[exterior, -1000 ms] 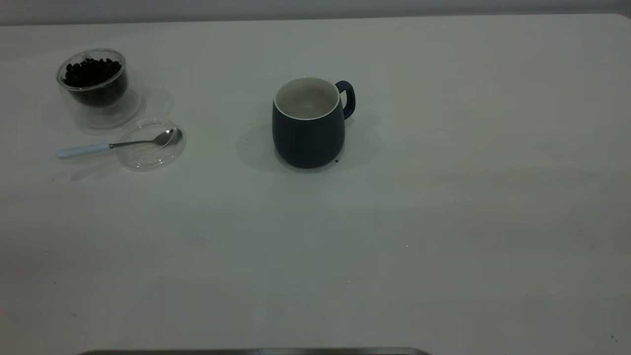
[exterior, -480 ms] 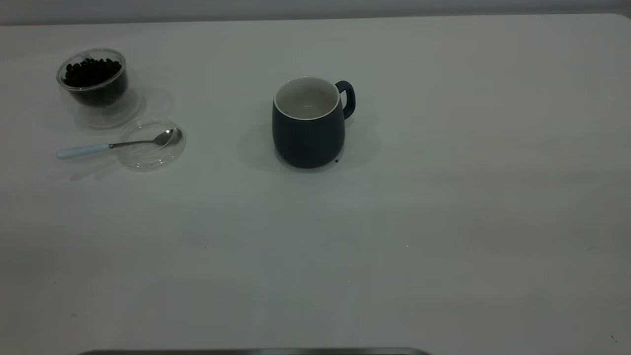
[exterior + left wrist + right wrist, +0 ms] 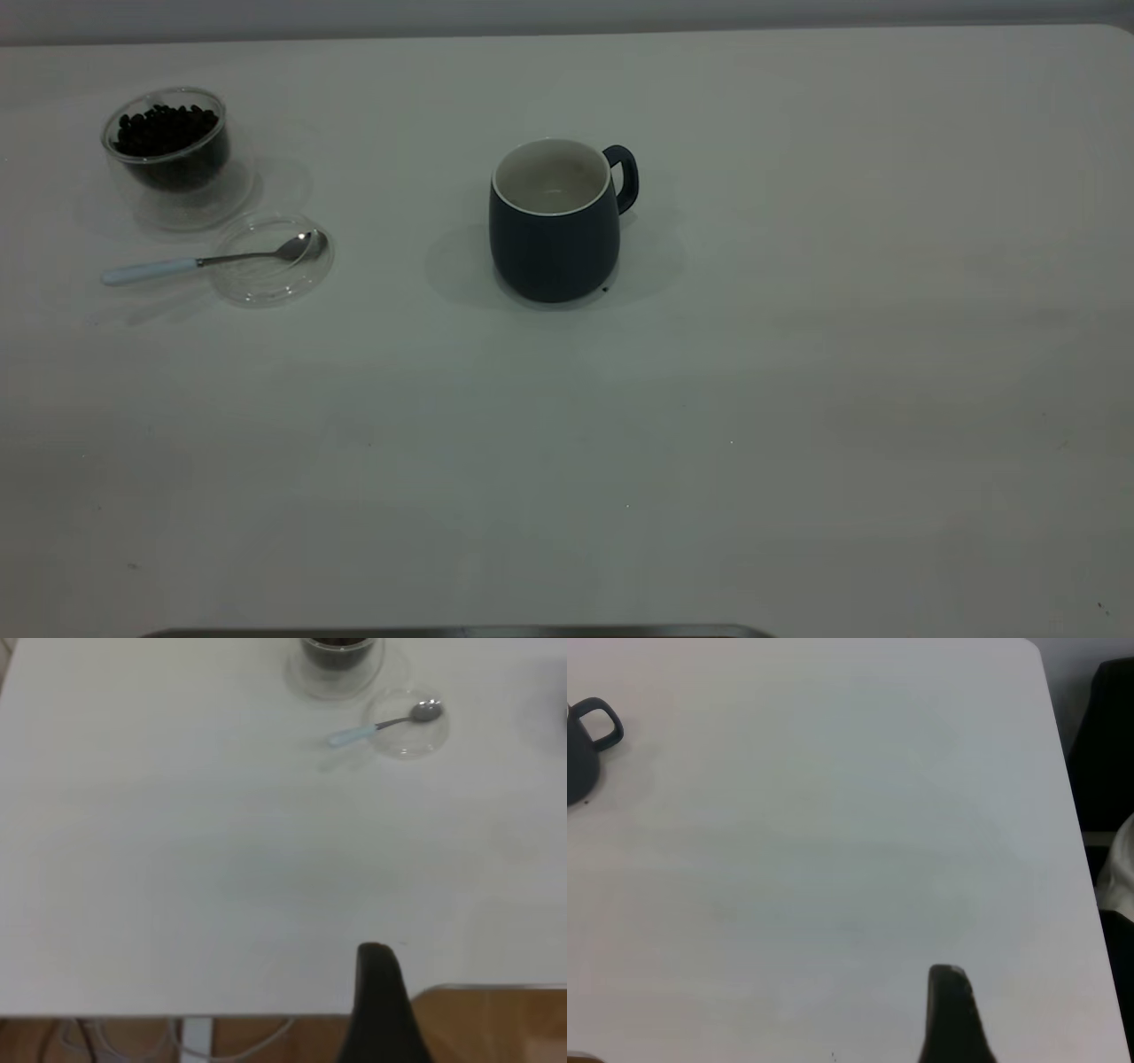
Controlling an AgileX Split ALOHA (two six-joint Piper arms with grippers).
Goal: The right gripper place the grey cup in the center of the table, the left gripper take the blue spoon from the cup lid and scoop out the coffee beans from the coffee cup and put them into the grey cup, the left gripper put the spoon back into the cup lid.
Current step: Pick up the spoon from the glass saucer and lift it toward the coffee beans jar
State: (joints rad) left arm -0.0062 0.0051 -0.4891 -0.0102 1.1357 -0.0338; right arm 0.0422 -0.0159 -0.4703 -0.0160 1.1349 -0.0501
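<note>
The tabletop (image 3: 797, 399) is carrying everything, and both arms are sitting back at its near edge, outside the exterior view. The left gripper (image 3: 376, 992) and the right gripper (image 3: 948, 1010) are each showing only a black tip in their own wrist views, so I cannot tell how far either pair of jaws is open; neither is showing anything in its hold. The grey cup (image 3: 554, 235) is standing upright near the tabletop's middle, well apart from the right jaws, so the placing looks done. The coffee cup (image 3: 168, 146) is waiting far ahead of the left jaws, with the cup lid (image 3: 266, 270) just beside it. The blue spoon (image 3: 208, 260) is lying with its bowl on the lid and its handle reaching out over the tabletop. The risk is lying there: jaws closing on that thin, low handle are likely to tip the spoon, skid the light glass lid, or bump the glass cup and spill the coffee beans (image 3: 166, 126). Only the exterior view is showing the grey cup's white inside, with no beans visible there. Only the wrist views are showing the grippers.
</note>
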